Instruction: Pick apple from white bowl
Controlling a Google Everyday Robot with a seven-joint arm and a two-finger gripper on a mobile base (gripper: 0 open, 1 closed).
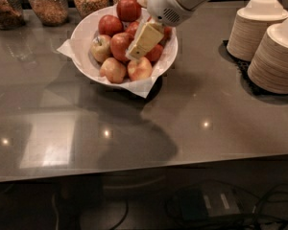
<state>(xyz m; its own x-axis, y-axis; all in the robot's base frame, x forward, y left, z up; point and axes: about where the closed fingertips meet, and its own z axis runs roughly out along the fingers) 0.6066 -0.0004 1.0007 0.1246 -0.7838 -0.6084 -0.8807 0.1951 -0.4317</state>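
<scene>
Over white bowl [82, 38] on grey worktop [206, 99] | end effector [137, 49] low among red apples [109, 25] | mostly open, no hold yet | whether closing: cannot tell

A glossy grey-brown countertop [206, 95] fills most of the view, mirroring small bright light spots [206, 124] and a pale rectangular glare patch [48, 143] at the left. Along its far edge stand glass jars [49, 4] of grains; near them the gripper [143, 41] hangs over the white bowl [81, 56], and at the right two stacks of beige disposable bowls [257, 28] sit on a black mat [242, 66]. Below the counter's front edge all is dim, with a dark box [206, 205] and loose cables [264, 210]
</scene>
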